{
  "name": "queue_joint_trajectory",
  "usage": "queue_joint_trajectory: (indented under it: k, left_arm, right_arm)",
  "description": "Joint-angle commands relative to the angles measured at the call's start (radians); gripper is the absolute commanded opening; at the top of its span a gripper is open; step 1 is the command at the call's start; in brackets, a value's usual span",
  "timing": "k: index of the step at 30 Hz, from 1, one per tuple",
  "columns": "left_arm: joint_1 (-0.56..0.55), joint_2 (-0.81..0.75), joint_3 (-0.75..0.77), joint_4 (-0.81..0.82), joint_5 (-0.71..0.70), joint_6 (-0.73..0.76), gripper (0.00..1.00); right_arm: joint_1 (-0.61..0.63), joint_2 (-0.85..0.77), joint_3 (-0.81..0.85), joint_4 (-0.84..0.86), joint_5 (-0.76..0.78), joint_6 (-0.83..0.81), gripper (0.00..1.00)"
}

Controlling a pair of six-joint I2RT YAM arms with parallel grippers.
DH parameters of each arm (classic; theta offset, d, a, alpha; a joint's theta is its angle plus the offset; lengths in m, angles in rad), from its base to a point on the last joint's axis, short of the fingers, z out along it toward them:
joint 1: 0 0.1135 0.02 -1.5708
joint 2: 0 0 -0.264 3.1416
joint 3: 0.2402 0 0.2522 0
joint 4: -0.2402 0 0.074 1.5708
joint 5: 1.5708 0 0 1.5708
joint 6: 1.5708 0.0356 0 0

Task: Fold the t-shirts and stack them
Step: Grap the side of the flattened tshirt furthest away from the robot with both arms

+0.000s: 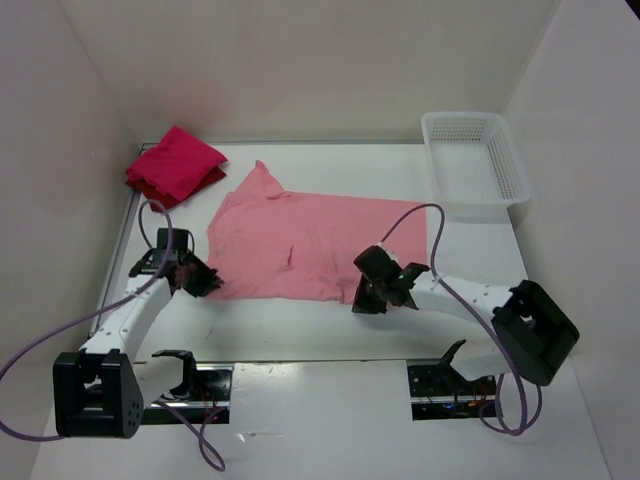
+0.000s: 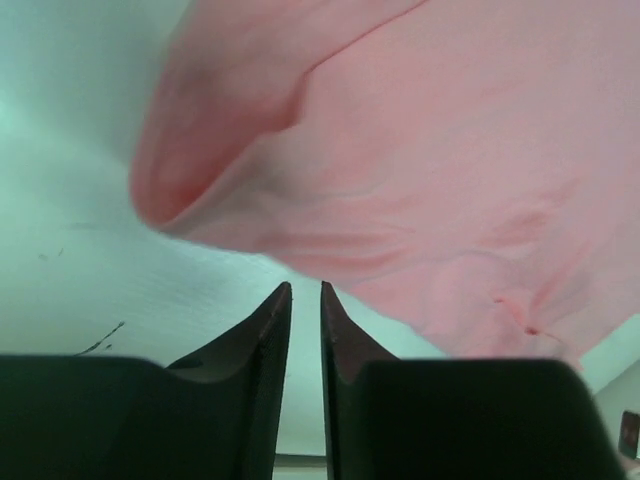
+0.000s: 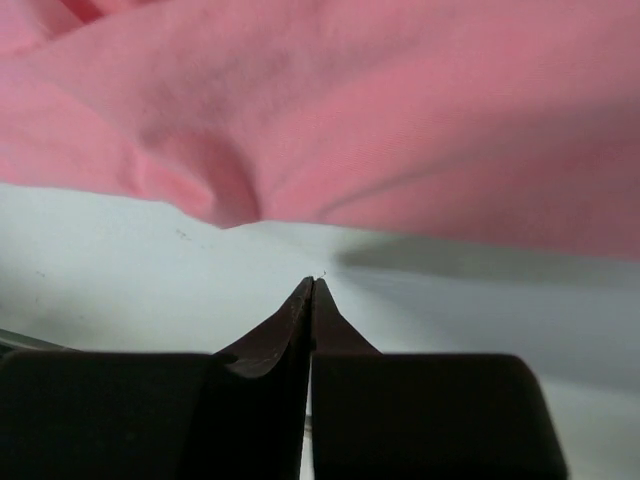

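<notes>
The pink shirt (image 1: 320, 245) is lying spread out flat in the middle of the table (image 1: 290, 335), one sleeve pointing toward the far edge and its hem side reaching toward the right. A small crease is showing near its centre, and its near left part is curling up in a soft fold off the surface. The crimson shirt (image 1: 178, 160) is lying folded in the far left corner, resting on top of the dark red shirt (image 1: 150, 190), which is peeking out along the stack's near edges. The stack is sitting apart from the pink shirt.

The left gripper (image 1: 208, 284) is hovering at the pink shirt's near left corner. Its fingers (image 2: 255, 340) are standing with only a narrow gap between them and nothing in it; the curled cloth edge is lying just beyond the tips, apart from them.

The right gripper (image 1: 368, 292) is hanging over the shirt's near edge, toward its right end. Its fingers (image 3: 275, 345) are pressing together tip to tip and gripping nothing, with bare table under them and the cloth's edge a little way ahead.

The basket (image 1: 475, 165) is sitting in the far right corner, close beside the pink shirt.
</notes>
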Motion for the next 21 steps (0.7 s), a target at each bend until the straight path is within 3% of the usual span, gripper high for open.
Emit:
queue_joint_trajectory:
  k: [1, 4, 8, 15, 18, 21]
  left_arm:
    - [0.008, 0.001, 0.201, -0.027, -0.091, 0.129, 0.22]
    - [-0.003, 0.079, 0.246, 0.077, 0.055, 0.076, 0.15]
    - [-0.116, 0.171, 0.112, 0.315, 0.107, -0.073, 0.11]
    - [-0.149, 0.282, 0.032, 0.407, 0.119, -0.104, 0.11]
    - [-0.137, 0.305, 0.032, 0.389, 0.078, -0.060, 0.12]
    - [-0.083, 0.328, -0.027, 0.348, 0.130, -0.015, 0.12]
  right_arm:
    - [-0.022, -0.099, 0.069, -0.130, 0.108, -0.011, 0.02]
    - [-0.022, -0.071, 0.160, -0.152, 0.108, -0.047, 0.08]
    - [-0.022, 0.042, 0.207, -0.057, 0.025, -0.070, 0.08]
    - [0.027, 0.260, 0.321, 0.006, 0.039, -0.083, 0.03]
    - [0.027, 0.269, 0.289, 0.029, 0.068, -0.083, 0.02]
    - [0.004, 0.269, 0.243, 0.029, 0.079, -0.060, 0.02]
